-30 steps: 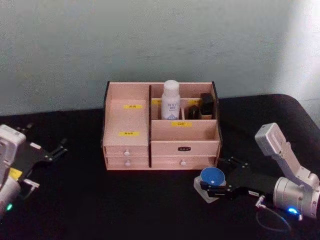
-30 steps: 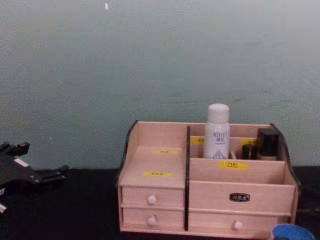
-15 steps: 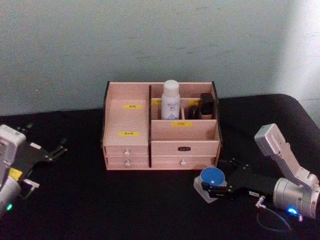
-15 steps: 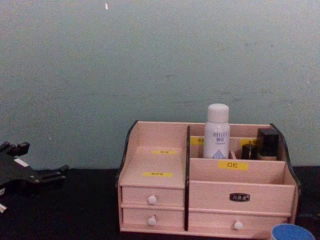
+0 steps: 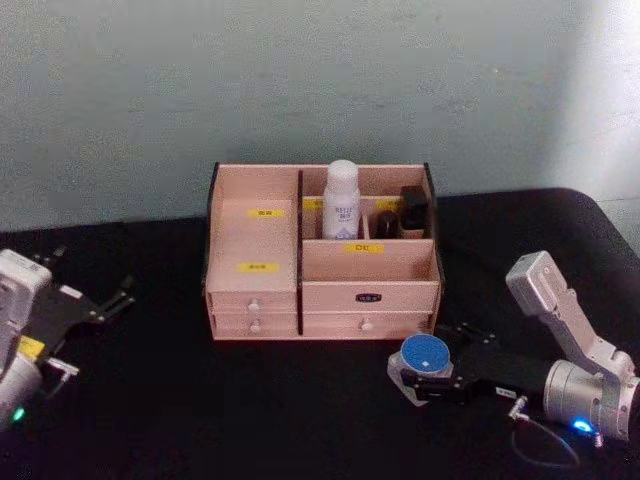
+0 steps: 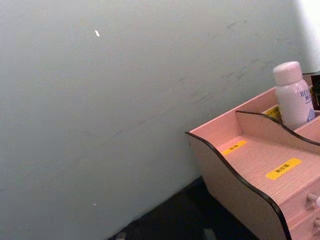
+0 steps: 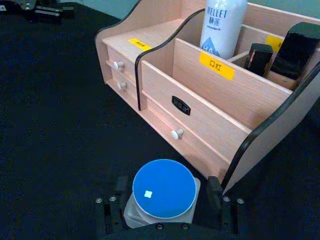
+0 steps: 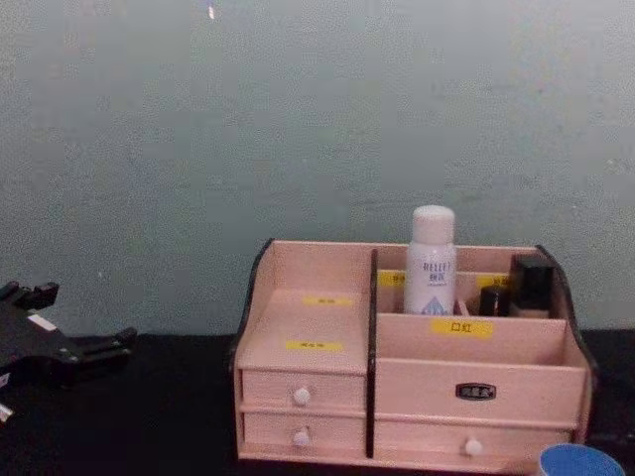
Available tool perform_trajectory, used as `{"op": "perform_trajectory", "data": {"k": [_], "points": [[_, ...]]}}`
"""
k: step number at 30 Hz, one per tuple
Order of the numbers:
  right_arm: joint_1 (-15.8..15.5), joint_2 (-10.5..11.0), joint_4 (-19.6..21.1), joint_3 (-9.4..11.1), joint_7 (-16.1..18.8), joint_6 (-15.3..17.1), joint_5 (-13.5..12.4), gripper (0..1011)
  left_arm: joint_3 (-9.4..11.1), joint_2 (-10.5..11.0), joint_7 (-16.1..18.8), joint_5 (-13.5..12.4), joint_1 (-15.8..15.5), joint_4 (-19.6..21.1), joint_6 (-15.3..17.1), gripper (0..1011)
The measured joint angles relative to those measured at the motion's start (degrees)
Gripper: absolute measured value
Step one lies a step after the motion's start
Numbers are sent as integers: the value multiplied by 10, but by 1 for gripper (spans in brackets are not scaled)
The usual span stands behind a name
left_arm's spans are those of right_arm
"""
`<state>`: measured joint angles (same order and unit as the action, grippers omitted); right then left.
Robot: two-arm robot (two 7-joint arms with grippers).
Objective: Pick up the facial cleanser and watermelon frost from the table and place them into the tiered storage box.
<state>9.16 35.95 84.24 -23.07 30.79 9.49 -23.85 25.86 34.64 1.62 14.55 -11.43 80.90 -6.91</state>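
The tiered storage box (image 5: pixel 255 240) (image 8: pixel 476 362) (image 7: pixel 215 105) (image 6: pixel 250 165) stands at the table's middle back. A white bottle, the facial cleanser (image 5: pixel 342 198) (image 8: pixel 432 260) (image 7: pixel 222 22) (image 6: pixel 294 95), stands upright in its rear compartment. The watermelon frost, a small jar with a blue round lid (image 5: pixel 424 354) (image 7: pixel 164 189) (image 8: pixel 578 460), sits on the table before the box's right front corner. My right gripper (image 5: pixel 426 378) (image 7: pixel 167 190) is low on the table, its fingers (image 7: pixel 216 189) close against the jar's sides. My left gripper (image 5: pixel 122 294) rests open at the far left.
Dark cosmetic items (image 5: pixel 410 210) (image 7: pixel 299 45) fill the box's back right compartment. Two rows of white-knobbed drawers (image 7: pixel 176 133) face me. The black tabletop (image 5: pixel 160 400) runs wide to the left of the box; a pale wall stands close behind it.
My right gripper has stayed almost still around the blue-lidded jar, which has stayed on the table. The left arm and the box have not moved.
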Motion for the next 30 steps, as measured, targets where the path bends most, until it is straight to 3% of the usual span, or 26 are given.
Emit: {"op": "perform_trajectory", "data": {"k": [30], "points": [[2, 0, 1, 0, -3, 11, -5, 1000, 0, 0, 0, 0, 0, 0, 0, 1001]]}}
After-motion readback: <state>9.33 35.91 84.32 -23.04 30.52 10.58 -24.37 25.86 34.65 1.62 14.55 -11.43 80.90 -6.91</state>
